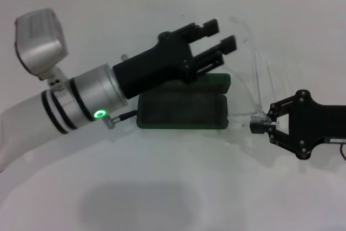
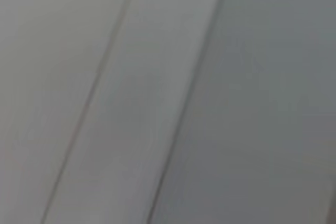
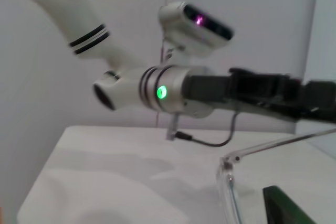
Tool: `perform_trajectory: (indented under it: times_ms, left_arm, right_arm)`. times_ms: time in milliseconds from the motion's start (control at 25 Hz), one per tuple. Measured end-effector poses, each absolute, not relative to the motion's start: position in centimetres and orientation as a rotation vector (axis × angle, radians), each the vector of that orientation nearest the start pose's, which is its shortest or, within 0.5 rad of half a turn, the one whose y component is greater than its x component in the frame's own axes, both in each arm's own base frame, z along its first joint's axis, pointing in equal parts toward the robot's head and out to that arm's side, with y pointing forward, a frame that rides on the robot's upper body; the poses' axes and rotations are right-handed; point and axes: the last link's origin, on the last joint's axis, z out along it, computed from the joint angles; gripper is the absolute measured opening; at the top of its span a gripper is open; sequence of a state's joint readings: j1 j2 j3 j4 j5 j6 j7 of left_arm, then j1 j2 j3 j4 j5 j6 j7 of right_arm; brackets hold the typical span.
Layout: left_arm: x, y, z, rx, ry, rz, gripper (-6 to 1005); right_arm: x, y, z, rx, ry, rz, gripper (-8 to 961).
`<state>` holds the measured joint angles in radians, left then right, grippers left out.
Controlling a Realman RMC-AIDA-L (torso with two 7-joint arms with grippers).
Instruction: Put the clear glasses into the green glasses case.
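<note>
The white table [image 1: 178, 187] fills the head view. The left arm reaches in from eight o'clock toward one o'clock, and its left hand [image 1: 215, 36] hangs above the far edge of the green glasses case [image 1: 183, 109], fingers spread apart and holding nothing. The case lies open at the centre of the table, its dark lining facing up. At three o'clock of the case, the right hand [image 1: 258, 121] comes in from the right edge with its fingers clenched on the hinge corner of the clear glasses [image 1: 259, 82]. The glasses stand just beside the case's right end, their lens arching away toward twelve o'clock, outside the case. The left wrist view shows only blurred grey surface.
</note>
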<state>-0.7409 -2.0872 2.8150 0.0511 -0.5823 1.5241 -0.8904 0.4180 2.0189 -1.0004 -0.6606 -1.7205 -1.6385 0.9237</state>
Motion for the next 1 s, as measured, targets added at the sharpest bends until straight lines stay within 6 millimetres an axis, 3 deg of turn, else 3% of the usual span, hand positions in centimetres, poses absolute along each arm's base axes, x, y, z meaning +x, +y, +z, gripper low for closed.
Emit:
perform_trajectory:
  times_ms: [520, 1000]
  left_arm:
    - [-15.9, 32.6, -9.3, -2.582, -0.358, -1.336, 581]
    - [-15.3, 31.9, -11.2, -2.696, -0.386, -1.257, 580]
  right_arm:
    - [25.4, 29.2, -1.2, -2.88, -0.148, 0.726, 115]
    - [24.5, 28.2, -0.9, -2.846, -0.407, 0.821, 114]
